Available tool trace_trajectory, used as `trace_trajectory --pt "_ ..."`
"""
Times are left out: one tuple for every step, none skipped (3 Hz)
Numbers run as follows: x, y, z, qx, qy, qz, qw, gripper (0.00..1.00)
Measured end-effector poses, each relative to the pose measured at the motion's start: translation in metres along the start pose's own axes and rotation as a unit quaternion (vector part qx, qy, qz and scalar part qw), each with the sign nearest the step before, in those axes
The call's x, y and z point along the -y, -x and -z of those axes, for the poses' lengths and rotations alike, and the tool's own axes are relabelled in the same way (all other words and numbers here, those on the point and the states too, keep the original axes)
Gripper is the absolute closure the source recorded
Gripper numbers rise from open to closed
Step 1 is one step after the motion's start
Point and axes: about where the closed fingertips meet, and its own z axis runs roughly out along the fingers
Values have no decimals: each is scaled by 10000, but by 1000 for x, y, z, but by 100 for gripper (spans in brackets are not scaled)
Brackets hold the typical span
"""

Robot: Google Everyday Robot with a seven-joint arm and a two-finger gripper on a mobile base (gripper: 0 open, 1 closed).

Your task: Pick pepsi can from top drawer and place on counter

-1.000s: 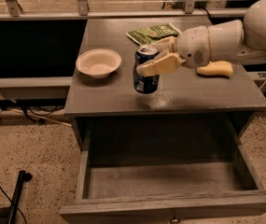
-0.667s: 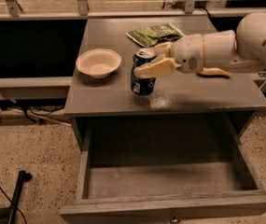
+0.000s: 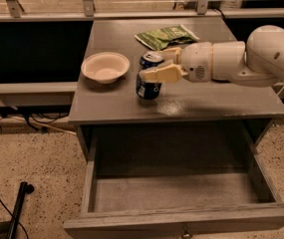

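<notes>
The counter [image 3: 206, 103] has a grey matt top with a faint sheen near its front edge, and its edges are worn. Standing on the counter, the pepsi can [image 3: 149, 86] is glossy dark blue metal with a silver top. The gripper [image 3: 152, 63], over the counter's middle and opening around the can, is smooth tan plastic with a glossy white shell behind it. The bowl [image 3: 105, 66] on the counter looks matt and paper-like, and the bag [image 3: 166, 35] there is shiny green foil. Below the counter, the top drawer [image 3: 181, 198] is rough, weathered grey wood.

Dark blue can [image 3: 148, 79] with a silver top stands upright on the grey counter [image 3: 206, 103], near the front edge at about the middle. The gripper [image 3: 153, 63] is letting go of it from the right, one finger on each side. Below, the drawer [image 3: 181, 220] is pulled wide open.
</notes>
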Motion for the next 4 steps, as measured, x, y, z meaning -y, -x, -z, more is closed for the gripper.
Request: trace_trajectory --pt "-1 1 -2 2 24 5 10000 15" --pt "-2 1 -5 4 45 9 10000 0" --pt "-2 1 -5 4 45 9 10000 0" --pt "-3 3 8 -32 8 -4 10000 0"
